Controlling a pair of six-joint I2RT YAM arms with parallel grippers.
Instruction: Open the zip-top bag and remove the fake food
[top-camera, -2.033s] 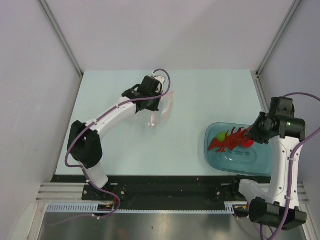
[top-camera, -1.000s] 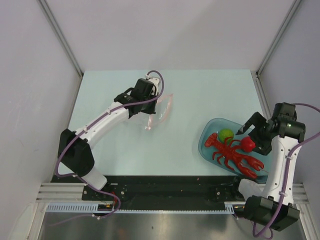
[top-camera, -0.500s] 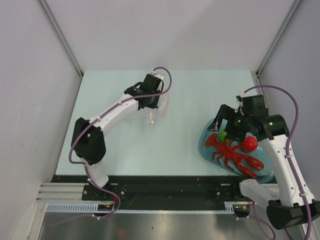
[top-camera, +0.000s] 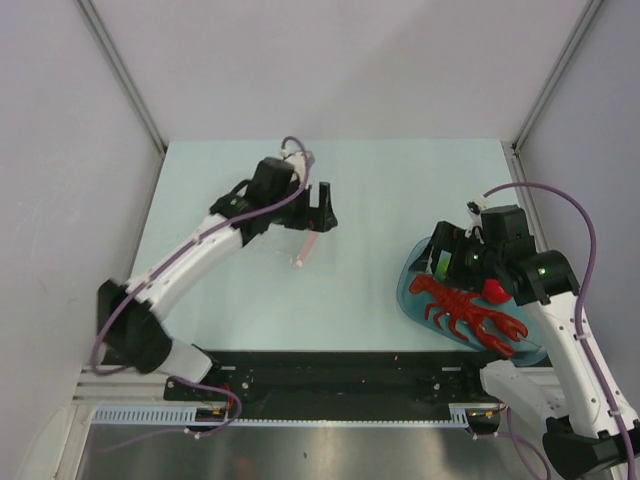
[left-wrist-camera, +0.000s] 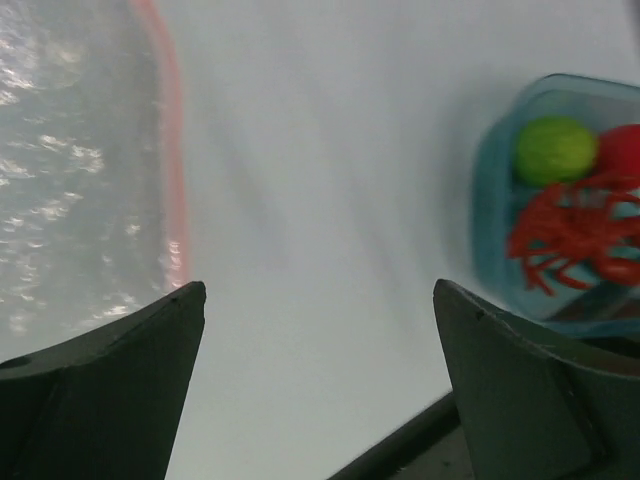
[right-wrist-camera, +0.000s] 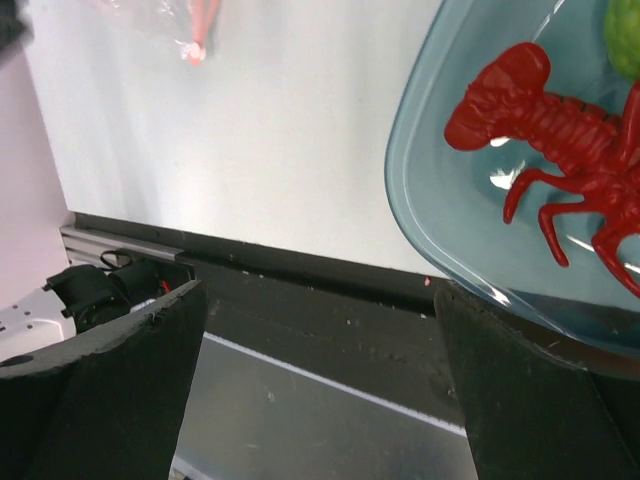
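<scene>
Nearest, the fake food (top-camera: 470, 312) lay in the teal tray (top-camera: 408, 292), apparently already emptied out of its pouch, with the right fingers (top-camera: 443, 252) spread wide and empty above it. Farther back, the left fingers (top-camera: 322, 212) gaped, holding nothing, well above the zip-top bag (left-wrist-camera: 70, 150), which lay slack on the tabletop (top-camera: 400, 190).

Left arm (top-camera: 190, 262): stretched from the lower left of the overhead frame up to just left of centre, wrist turned to the right. Left gripper (top-camera: 318, 210): spread wide, nothing between the fingers (left-wrist-camera: 110, 390) (dark tips fill both bottom corners of the wrist view). Right arm (top-camera: 572, 330): up along the right edge, then folded back toward centre. Right gripper (top-camera: 440, 258): pointed left, likewise spread wide, holding nothing.
</scene>
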